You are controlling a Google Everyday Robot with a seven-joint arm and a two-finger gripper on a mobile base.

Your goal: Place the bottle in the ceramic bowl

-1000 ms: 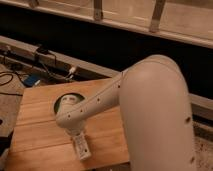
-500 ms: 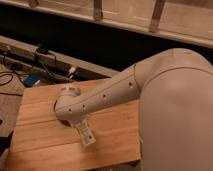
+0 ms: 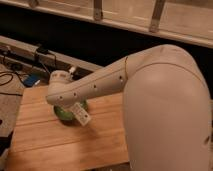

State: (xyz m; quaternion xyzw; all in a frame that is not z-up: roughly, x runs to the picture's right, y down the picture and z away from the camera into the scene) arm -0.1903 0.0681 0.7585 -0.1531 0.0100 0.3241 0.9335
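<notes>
**A:** What is nearest?

**B:** The near edge of the wooden counter (image 3: 45,147), with bare planks running to the near left corner. On the right, the robot's bulky white upper arm (image 3: 167,110) covers the counter's right side, so I can't see that edge.

**A:** And the ceramic bowl?

**B:** The ceramic bowl (image 3: 64,112) sits further in, closer to the far edge than the near one and well clear of the left edge. Only part of its green inside and dark rim shows, because the arm's wrist hangs over it.

**A:** Where is the bottle?

**B:** I can't make out the bottle. The whitish, slim shape is the robot's gripper, tilted, with its lower end pointing towards the near right. It hangs above the bowl's right rim.

**A:** What about the gripper?

**B:** The gripper (image 3: 74,104) reaches out from under the rounded wrist, right above the bowl. It is shut, but I cannot tell whether it holds the bottle.

**A:** And beyond that?

**B:** The forearm (image 3: 100,85) slants up from the wrist towards the right. Past the far left corner lie dark cables (image 3: 10,77) and a small blue object (image 3: 31,80). Behind the far edge runs a pale rail (image 3: 25,49), with a dark wall beyond it.
</notes>
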